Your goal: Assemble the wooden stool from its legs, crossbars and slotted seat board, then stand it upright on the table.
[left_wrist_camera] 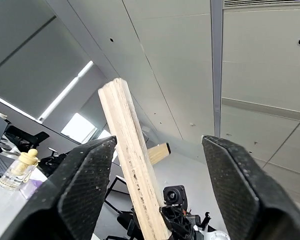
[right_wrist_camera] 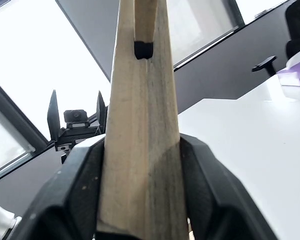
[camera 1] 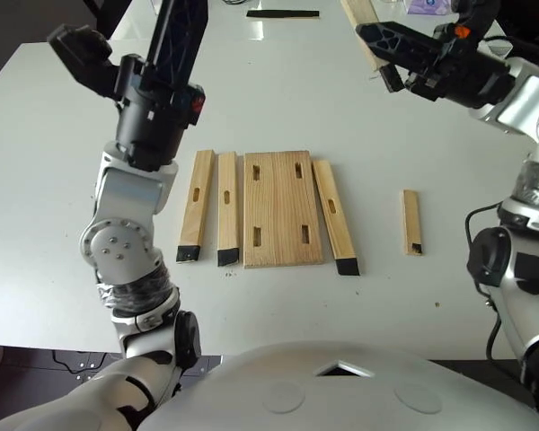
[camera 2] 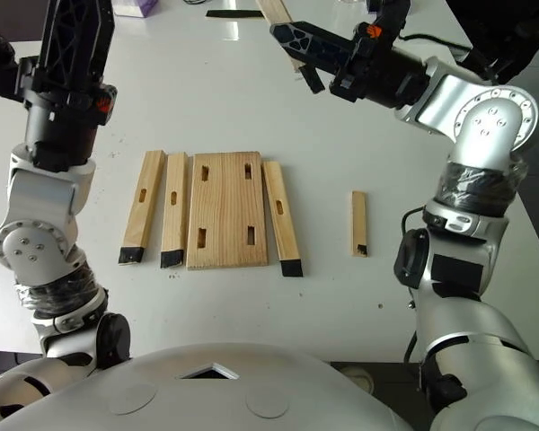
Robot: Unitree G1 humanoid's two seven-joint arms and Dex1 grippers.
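Note:
The slotted seat board (camera 1: 283, 208) lies flat in the middle of the white table (camera 1: 63, 162). Two slotted legs (camera 1: 198, 205) (camera 1: 226, 206) lie along its left edge and a third leg (camera 1: 334, 215) along its right. A short crossbar (camera 1: 411, 222) lies further right. My right gripper (camera 1: 377, 56) is raised over the far right of the table, shut on a leg (right_wrist_camera: 142, 125) that has a second piece (right_wrist_camera: 145, 15) in its slot. My left gripper (left_wrist_camera: 159, 141) is raised high with its fingers wide apart. A wooden stick (left_wrist_camera: 132, 165) shows between them; its distance is unclear.
A black strip (camera 1: 283, 13) lies at the table's far edge, and a purple tissue box (camera 2: 130, 7) sits at the far left corner. Bare table surrounds the laid-out parts on both sides and in front.

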